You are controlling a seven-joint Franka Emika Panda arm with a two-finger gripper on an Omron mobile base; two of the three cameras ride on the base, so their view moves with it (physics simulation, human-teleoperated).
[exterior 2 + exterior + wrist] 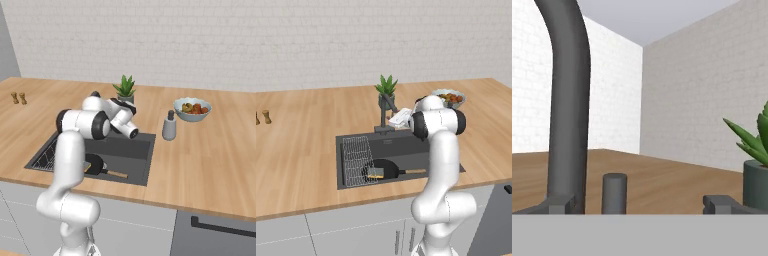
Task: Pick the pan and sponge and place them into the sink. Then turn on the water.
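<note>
While the pincer (640, 202) hangs with jaws spread wide and empty, the faucet (568, 105) rises just left of the fingertips, its short lever stub (614, 192) between them. Below it, the pan (385, 169) lies in the sink (401, 145); the sponge (375, 173) seems to rest on the pan's rim. Potted plant (757, 170) stands to its right.

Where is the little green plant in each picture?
Left base view: plant at top middle, behind the faucet.
Right base view: top middle, just above the arm's hand.
Hand view: at the right edge, leaves over a dark pot.
Shared landmark: the faucet, close beside the plant in the left base and hand views.
</note>
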